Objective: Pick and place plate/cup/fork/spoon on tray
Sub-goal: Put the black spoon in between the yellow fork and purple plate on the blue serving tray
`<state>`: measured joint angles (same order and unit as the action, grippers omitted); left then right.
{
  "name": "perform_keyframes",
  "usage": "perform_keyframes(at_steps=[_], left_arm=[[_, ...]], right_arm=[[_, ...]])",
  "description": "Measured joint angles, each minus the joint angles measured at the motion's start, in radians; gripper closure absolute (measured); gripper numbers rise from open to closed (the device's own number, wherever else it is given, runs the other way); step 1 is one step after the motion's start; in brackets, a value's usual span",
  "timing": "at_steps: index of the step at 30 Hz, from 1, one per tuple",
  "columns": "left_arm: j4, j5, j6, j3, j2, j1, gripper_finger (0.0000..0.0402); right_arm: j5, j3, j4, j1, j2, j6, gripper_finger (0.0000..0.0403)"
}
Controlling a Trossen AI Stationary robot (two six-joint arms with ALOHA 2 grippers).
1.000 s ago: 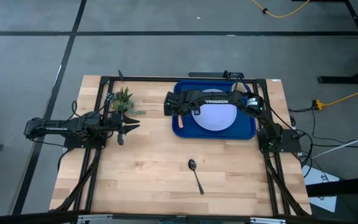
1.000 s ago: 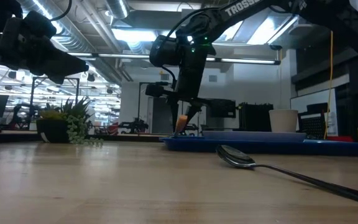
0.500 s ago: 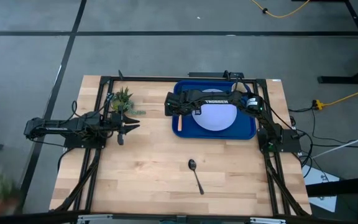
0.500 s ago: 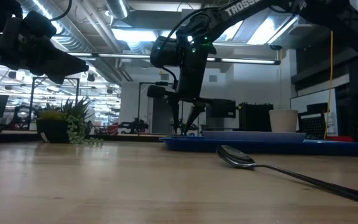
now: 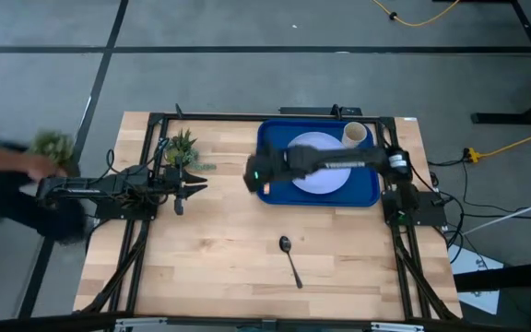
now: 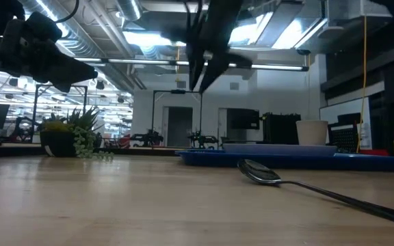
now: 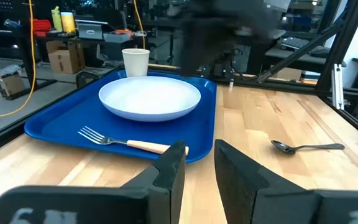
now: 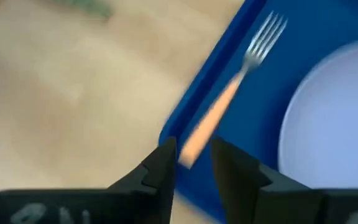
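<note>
Tray point(image 5: 369, 195): sits at the table's point(image 5: 219, 267) far edge, toward its right corner, and carries three things.
Plate point(image 5: 319, 173): lies flat in the middle of the tray.
Cup point(image 5: 355, 135): stands upright in the tray's far right corner, just beside the plate.
Fork point(image 7: 124, 141): rests on the tray floor along its left rim, apart from the plate, tan handle toward the near edge and tines toward the far edge.
Spoon point(image 5: 290, 259): lies on bare wood near the table's front edge, well apart from the tray.
Right gripper point(image 5: 253, 173): hangs above the tray's left rim, over the fork, fingers point(image 8: 160, 163) parted and holding nothing.
Left gripper point(image 5: 192, 187): waits above the table's left half beside a small plant point(image 5: 181, 148), fingers slightly parted, empty.
</note>
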<state>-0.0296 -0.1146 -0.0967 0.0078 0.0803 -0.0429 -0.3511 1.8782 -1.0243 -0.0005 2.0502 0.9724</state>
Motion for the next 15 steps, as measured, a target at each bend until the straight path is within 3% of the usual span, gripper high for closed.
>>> perform_keyframes(at_steps=[5, 9, 15], left_arm=[[0.000, 0.000, 0.000, 0.000, 0.000, 0.000, 0.0322], [0.000, 0.000, 0.000, 0.000, 0.000, 0.000, 0.0322], [0.000, 0.000, 0.000, 0.000, 0.000, 0.000, 0.0322]], right_arm=[[0.061, -0.001, -0.160, 0.166, 0.000, 0.066, 0.0298], [0.064, -0.029, -0.188, 0.308, 0.020, 0.200, 0.0298], [0.090, -0.141, -0.080, 0.434, 0.018, 0.481, 0.0298]])
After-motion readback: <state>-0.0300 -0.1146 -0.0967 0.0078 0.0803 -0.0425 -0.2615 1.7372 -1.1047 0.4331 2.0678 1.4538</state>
